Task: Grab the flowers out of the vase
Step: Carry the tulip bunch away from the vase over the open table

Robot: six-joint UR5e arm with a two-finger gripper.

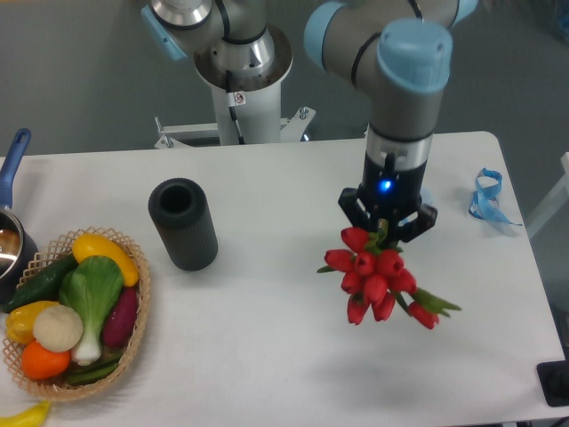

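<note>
No readable text, label, brand, number or sign anywhere. Only a small blue light glowing on the wrist just above the gripper (pixel 387 233), carrying no characters.

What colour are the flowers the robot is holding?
Red flowers, with green leaves, shown in the fixed camera view.

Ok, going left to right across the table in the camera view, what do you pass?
Blue-handled pot → wicker basket of vegetables → black vase → red flowers hanging from the gripper → blue ribbon near the right edge.
</note>
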